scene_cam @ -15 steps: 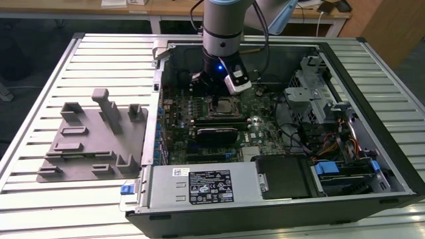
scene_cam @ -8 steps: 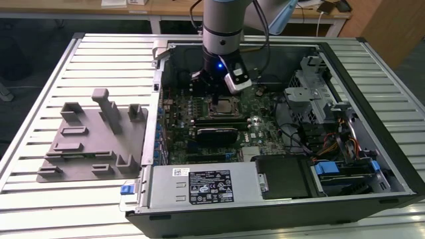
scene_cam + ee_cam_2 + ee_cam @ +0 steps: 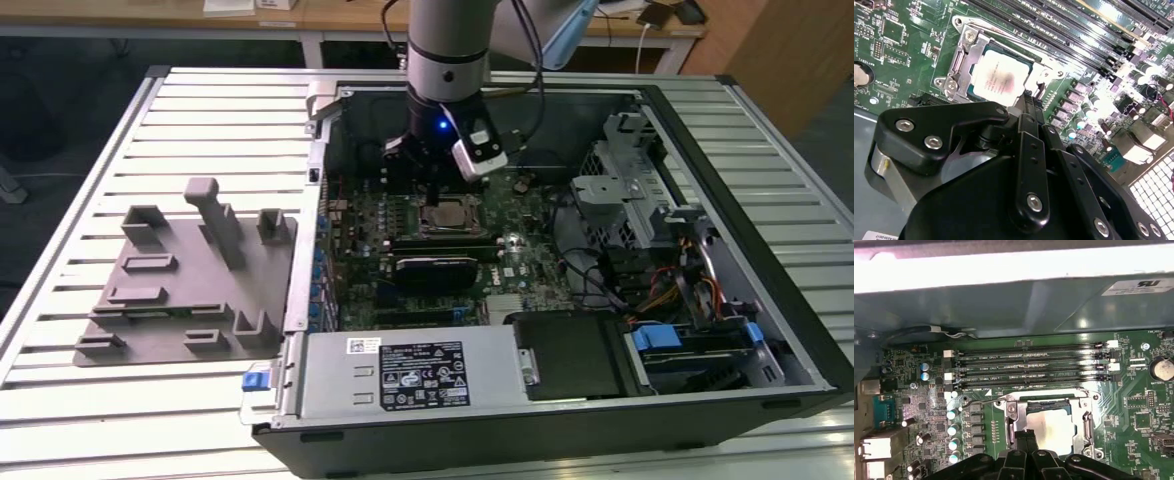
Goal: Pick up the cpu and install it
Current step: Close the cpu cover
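Holds the end effector (image 3: 1024,436) closed, fingertips pressed together with nothing between them, right at one edge of the cpu (image 3: 996,80); touching or just above, cannot tell. Shows the cpu lying flat, silver top up, inside the metal socket frame (image 3: 961,65), hemmed in by that frame on every side. Places the socket just beside a row of long memory slots (image 3: 1029,367) on the green motherboard (image 3: 534,260), with a black rectangular block (image 3: 434,270) near its other side. Sets all of this inside an open computer case (image 3: 318,180) lying on its side, along with a power supply (image 3: 400,375) along the near wall and a drive cage (image 3: 627,190) with loose cables toward the exterior view's right. Leaves open room above the board, though one case wall rises close behind the memory slots. Rests the case on a slatted table (image 3: 200,110), just beside a grey fixture plate (image 3: 174,300) with upright posts on the exterior view's left.
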Available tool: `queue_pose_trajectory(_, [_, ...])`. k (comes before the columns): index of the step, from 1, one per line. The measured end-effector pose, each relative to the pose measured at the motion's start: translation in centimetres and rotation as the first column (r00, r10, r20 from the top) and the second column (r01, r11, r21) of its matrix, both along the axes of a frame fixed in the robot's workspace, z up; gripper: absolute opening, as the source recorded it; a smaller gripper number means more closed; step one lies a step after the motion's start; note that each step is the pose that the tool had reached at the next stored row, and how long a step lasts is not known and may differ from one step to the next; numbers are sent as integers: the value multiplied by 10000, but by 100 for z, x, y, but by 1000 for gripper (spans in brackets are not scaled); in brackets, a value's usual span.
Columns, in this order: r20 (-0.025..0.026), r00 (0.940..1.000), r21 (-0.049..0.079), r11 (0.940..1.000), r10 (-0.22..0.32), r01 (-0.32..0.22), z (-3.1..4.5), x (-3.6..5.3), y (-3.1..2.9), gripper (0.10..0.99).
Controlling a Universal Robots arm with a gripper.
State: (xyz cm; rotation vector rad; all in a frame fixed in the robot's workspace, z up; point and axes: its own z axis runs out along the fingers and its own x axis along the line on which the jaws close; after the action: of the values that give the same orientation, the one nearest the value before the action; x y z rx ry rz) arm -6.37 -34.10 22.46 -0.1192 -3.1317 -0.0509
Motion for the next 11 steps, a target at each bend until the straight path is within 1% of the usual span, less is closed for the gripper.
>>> queue_pose_trajectory(2, [2,10000,-1,10000,-1,1,-13,-12,0,106])
queue_pose_trajectory(11, [3,9999,4,9999,119,-119,-132,-23,1,106])
